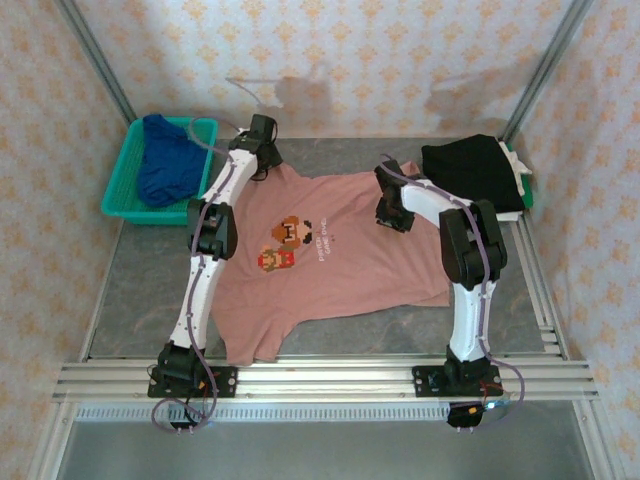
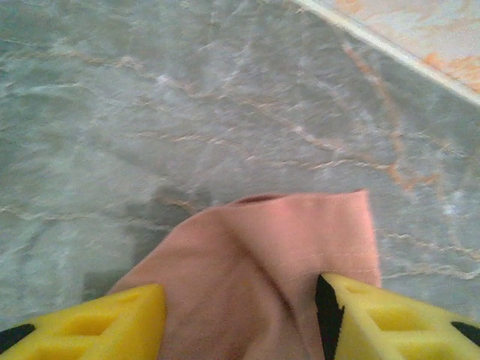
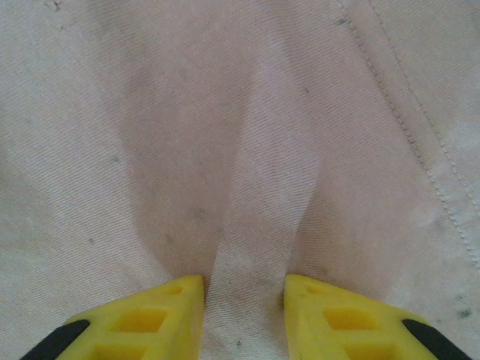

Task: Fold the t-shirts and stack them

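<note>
Across the middle of your grey table (image 1: 140, 290) lies the pink t-shirt (image 1: 340, 270), spread flat, print up. Your left gripper (image 2: 240, 315) sits at its far left sleeve, yellow fingers (image 2: 112, 326) partly apart with a bunched fold of the sleeve between them; whether they pinch it, you cannot tell. Your right gripper (image 3: 244, 319) presses onto the shirt near the far corner of its hem, fingers narrowly apart astride a raised ridge of cloth. You have the blue t-shirt (image 1: 165, 160) in the teal basket (image 1: 120, 185) and the black t-shirt (image 1: 470, 170) folded at far right.

pink tee (image 1: 340, 260) print txt too small, left sleeve under arm
</note>
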